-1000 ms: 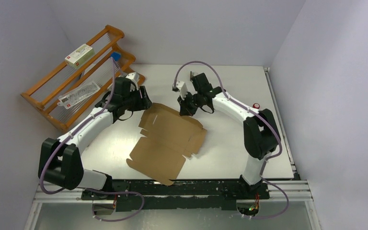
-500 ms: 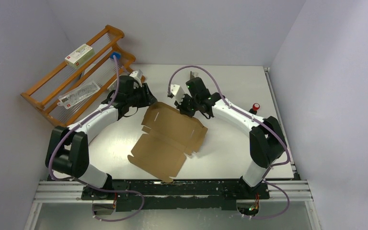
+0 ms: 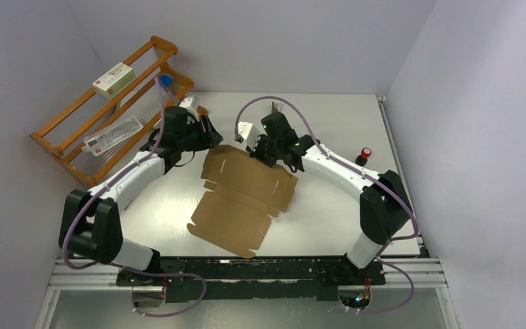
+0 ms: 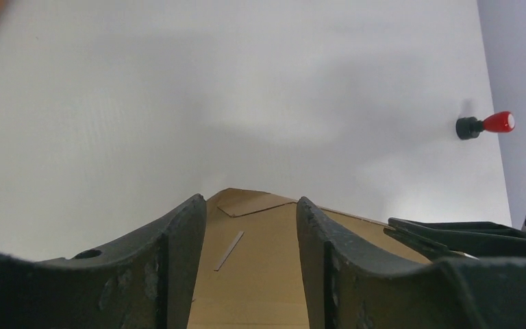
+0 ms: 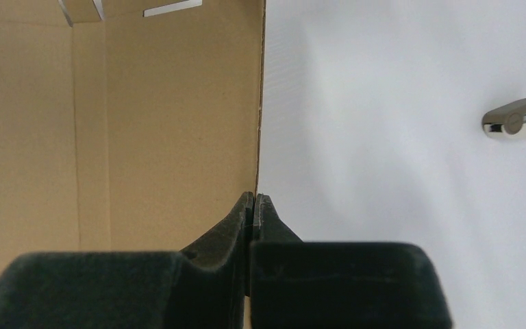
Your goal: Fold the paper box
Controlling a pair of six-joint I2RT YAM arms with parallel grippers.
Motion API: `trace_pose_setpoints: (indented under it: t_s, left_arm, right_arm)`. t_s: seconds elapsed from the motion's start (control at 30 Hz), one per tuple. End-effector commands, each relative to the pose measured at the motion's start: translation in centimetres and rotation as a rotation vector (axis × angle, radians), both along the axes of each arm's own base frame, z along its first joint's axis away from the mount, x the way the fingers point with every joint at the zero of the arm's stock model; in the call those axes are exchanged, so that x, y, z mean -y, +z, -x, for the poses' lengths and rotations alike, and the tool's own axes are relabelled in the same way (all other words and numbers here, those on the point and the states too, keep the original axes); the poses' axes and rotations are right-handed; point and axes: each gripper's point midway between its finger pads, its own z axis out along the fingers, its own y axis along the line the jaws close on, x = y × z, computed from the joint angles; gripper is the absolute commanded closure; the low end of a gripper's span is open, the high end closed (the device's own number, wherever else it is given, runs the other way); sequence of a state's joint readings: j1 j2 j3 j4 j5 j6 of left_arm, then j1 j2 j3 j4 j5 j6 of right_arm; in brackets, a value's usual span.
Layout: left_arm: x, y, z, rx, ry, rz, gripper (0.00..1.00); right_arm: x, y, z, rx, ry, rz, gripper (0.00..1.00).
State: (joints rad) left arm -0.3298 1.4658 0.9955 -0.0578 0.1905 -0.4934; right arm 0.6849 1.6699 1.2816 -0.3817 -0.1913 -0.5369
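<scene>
Two pincers at the paper box (image 3: 243, 195), one clamped, one spread.
My right gripper (image 5: 253, 200) is pinched tight on the box's far edge. My left gripper (image 4: 250, 205) is spread wide, fingers either side of the box's far-left corner (cardboard shows between them, contact unclear). Box lies opened out with its far edge held up off the table (image 3: 356, 116), on the near side of both grippers. Well right of the box stands a red-knobbed stub (image 3: 366, 152), and well left a wooden rack (image 3: 159, 45).
</scene>
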Motion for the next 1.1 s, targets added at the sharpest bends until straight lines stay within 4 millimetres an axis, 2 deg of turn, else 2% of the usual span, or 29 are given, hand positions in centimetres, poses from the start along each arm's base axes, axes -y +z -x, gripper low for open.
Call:
trace_pose_setpoints:
  t_s: [0.0, 0.1, 0.2, 0.43, 0.57, 0.83, 1.07]
  left_arm:
    - [-1.9, 2.3, 0.6, 0.058, 0.076, -0.036, 0.43]
    - [-2.1, 2.5, 1.8, 0.063, 0.077, -0.016, 0.42]
    - [-2.5, 1.3, 3.5, 0.038, 0.092, 0.008, 0.42]
    - [-5.8, -3.4, 7.9, -0.034, 0.211, -0.024, 0.45]
    - [-6.5, -5.5, 10.2, -0.052, 0.229, -0.005, 0.45]
    - [-5.6, -8.5, 12.6, -0.126, 0.157, 0.020, 0.48]
    - [-4.9, -10.4, 14.0, -0.166, 0.097, 0.035, 0.53]
  right_arm:
    - [-0.4, 2.0, -0.1, 0.088, 0.011, 0.006, 1.00]
    - [-0.4, 1.6, 0.3, 0.112, 0.009, 0.069, 1.00]
    - [-0.4, 0.9, 0.7, 0.142, 0.005, 0.127, 1.00]
    - [-0.6, 0.0, 1.9, 0.223, -0.008, 0.224, 1.00]
    - [-0.9, -0.1, 2.9, 0.269, -0.001, 0.260, 1.00]
    - [-1.4, 1.2, 4.4, 0.340, 0.000, 0.272, 1.00]
    - [-1.3, 2.8, 4.3, 0.420, -0.014, 0.299, 1.00]
